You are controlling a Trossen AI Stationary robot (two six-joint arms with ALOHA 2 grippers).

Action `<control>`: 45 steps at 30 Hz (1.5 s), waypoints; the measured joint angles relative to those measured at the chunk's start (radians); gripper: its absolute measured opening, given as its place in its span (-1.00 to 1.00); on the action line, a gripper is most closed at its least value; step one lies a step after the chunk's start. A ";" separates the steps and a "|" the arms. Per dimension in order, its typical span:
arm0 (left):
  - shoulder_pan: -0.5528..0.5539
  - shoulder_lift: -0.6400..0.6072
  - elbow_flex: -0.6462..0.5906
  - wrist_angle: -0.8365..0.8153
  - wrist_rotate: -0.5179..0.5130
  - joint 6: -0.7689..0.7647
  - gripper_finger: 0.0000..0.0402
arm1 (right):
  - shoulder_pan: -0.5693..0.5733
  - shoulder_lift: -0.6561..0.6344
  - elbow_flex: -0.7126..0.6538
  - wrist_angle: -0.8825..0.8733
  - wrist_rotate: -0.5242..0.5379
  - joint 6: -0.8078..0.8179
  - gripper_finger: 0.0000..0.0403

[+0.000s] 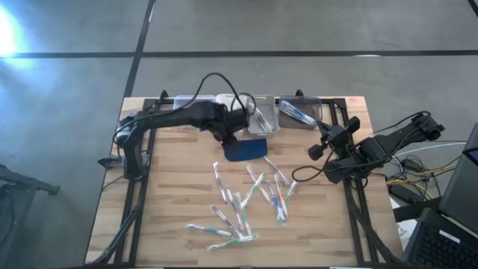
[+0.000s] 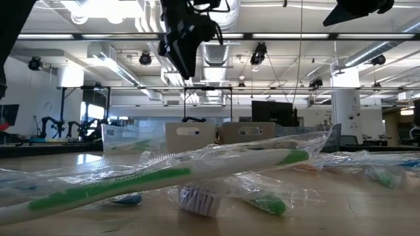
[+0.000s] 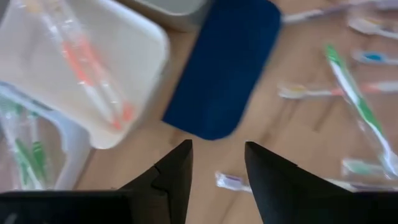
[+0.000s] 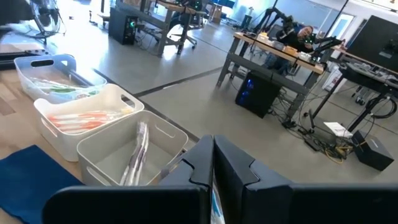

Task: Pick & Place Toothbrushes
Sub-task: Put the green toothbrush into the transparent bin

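Toothbrushes (image 1: 246, 205), thin whitish plastic sticks w/ green, orange-red & blue accents, most in clear wrap, lie scattered over the middle and near part of the pale wooden table (image 1: 172, 217). A few more sit in the row of small bins along the far edge: green ones in the clear bin (image 3: 28, 155), orange-red ones in the white bin (image 3: 81, 68), greyish ones in the next bin (image 4: 134, 152).

Left pincer (image 3: 217, 165) hovers above the table just by the left end of the dark blue rounded rectangular pad (image 3: 227, 65), which lies in front of the bins. Its two dark fingers (image 3: 177, 174) stand partly apart w/ a clear gap between them; nothing in the gap, nothing touched. Bare wood shows between the tips, and one wrapped brush w/ a whitish head (image 3: 233, 182) lies on the table under them, prob. not in contact.

Right pincer (image 4: 213, 158) is closed, fingers pressed together, holding nothing. That arm sits raised at the table's right side, beyond the bins' right end, away from the loose pile.

Low view: one green-and-white wrapped brush (image 2: 164, 174) lies across the front, resting on top of others; the left arm hangs well above it.
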 joint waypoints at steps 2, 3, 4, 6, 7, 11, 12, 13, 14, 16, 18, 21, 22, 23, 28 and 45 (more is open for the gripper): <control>-0.036 -0.001 0.000 0.000 -0.001 0.000 -0.25 | 0.000 0.000 0.000 0.000 0.000 0.001 -0.96; -0.054 -0.001 0.000 0.000 -0.003 0.000 -0.25 | 0.000 0.000 0.000 0.001 0.000 0.002 -0.96; -0.073 -0.001 0.000 0.000 -0.005 -0.002 -0.25 | 0.000 0.000 0.000 0.001 0.000 0.002 -0.96; -0.108 -0.001 0.000 0.000 -0.005 -0.004 -0.25 | 0.000 0.000 0.000 0.002 0.000 0.003 -0.96; -0.126 -0.001 0.000 0.000 -0.005 -0.006 -0.25 | 0.000 0.000 0.000 0.003 0.000 0.003 -0.96; -0.195 -0.001 0.000 0.001 -0.024 -0.006 -0.25 | 0.000 0.000 0.000 0.005 0.000 0.003 -0.96; -0.211 -0.001 0.000 0.003 -0.046 -0.006 -0.25 | 0.000 0.000 0.000 0.005 0.000 0.003 -0.96; -0.227 -0.001 0.000 0.007 -0.077 -0.005 -0.25 | 0.000 0.000 0.000 0.006 0.000 0.003 -0.96; -0.244 -0.001 -0.001 0.011 -0.117 -0.006 -0.25 | 0.000 0.000 0.000 0.008 0.000 0.003 -0.96; -0.272 -0.001 -0.012 0.026 -0.190 -0.017 -0.25 | 0.000 0.000 0.000 0.009 0.000 0.003 -0.96; -0.296 -0.001 -0.035 0.055 -0.218 -0.016 -0.25 | 0.000 0.000 0.000 0.011 -0.001 0.003 -0.96; -0.324 0.000 -0.073 0.090 -0.219 -0.031 -0.25 | 0.000 0.000 0.000 0.022 -0.002 0.003 -0.96; -0.331 0.000 -0.089 0.116 -0.218 -0.043 -0.25 | 0.000 0.000 0.000 0.027 -0.002 0.003 -0.96; -0.338 0.000 -0.106 0.140 -0.217 -0.053 -0.25 | 0.000 0.000 0.000 0.031 -0.002 0.004 -0.96; -0.349 0.001 -0.177 0.214 -0.207 -0.069 -0.25 | 0.000 0.000 0.000 0.034 -0.002 0.004 -0.96; -0.453 -0.198 -0.534 0.474 -0.295 -0.132 -0.44 | 0.000 0.013 -0.026 0.396 -0.151 -0.255 -0.96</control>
